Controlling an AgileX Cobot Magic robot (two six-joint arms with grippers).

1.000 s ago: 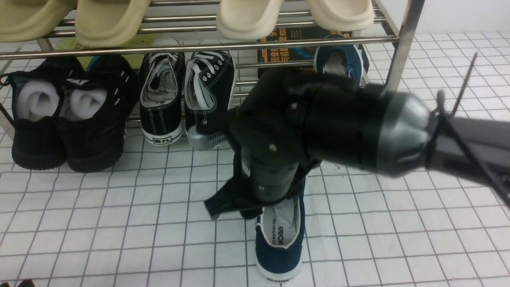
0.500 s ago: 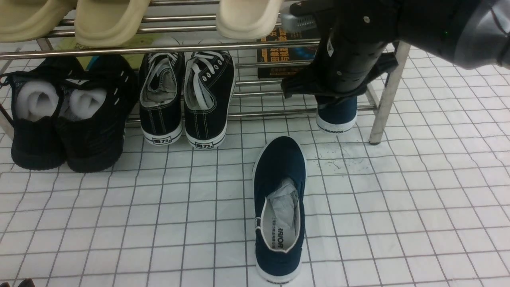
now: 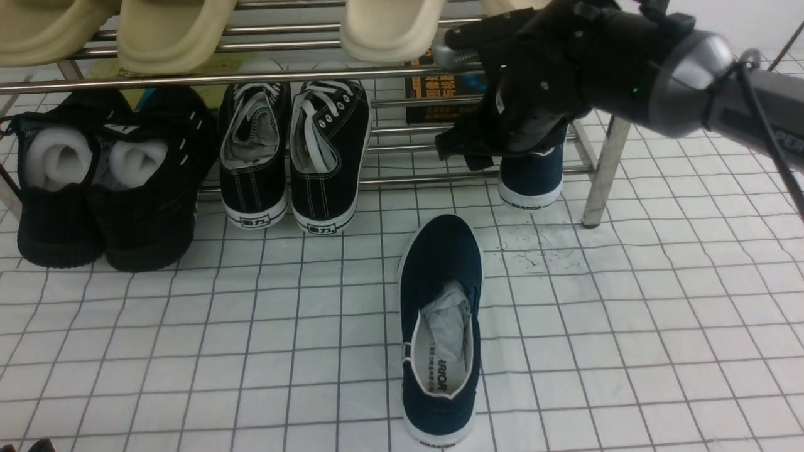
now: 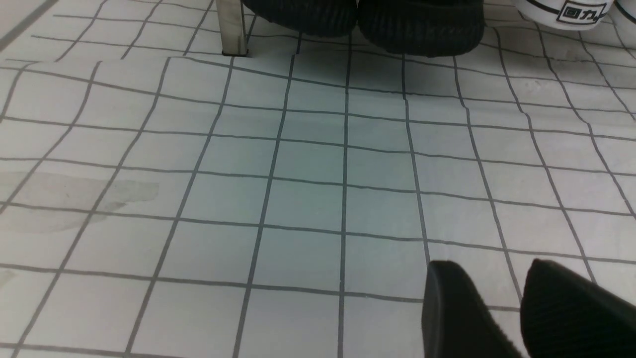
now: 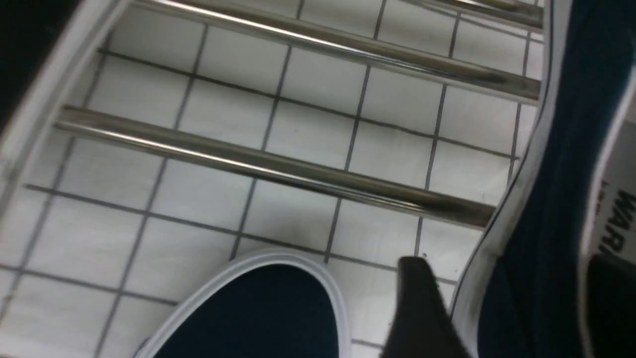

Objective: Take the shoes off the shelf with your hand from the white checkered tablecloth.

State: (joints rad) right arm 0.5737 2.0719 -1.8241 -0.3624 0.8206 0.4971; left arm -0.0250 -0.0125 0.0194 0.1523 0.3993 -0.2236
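"Lying on the white checkered tablecloth, one navy slip-on has its toe towards the shelf and its heel back towards us. Its long axis runs almost straight from near to far."

"And its mate?"

"The other navy slip-on is on the lower tier, at the right-hand end. Heel out, toe in under the rack, so the long axis goes front to back as well."

"Is the right gripper holding it?"

"Not gripping, I'd say. It stands wide, over the shoe. From the front its wrist hides the opening, and I only get the heel with its lettering. The right wrist view shows one finger outside the white sole and the other over on the insole side, with the shoe's side wall between. Whether either one touches, I can't tell."

"What else does that view give you?"

"Printed letters on the insole, which the front view hides."

"And the left gripper?"

"Fingertips a little apart, a narrow gap with cloth showing through. Its own view catches a rack foot and black soles, and neither navy shoe."
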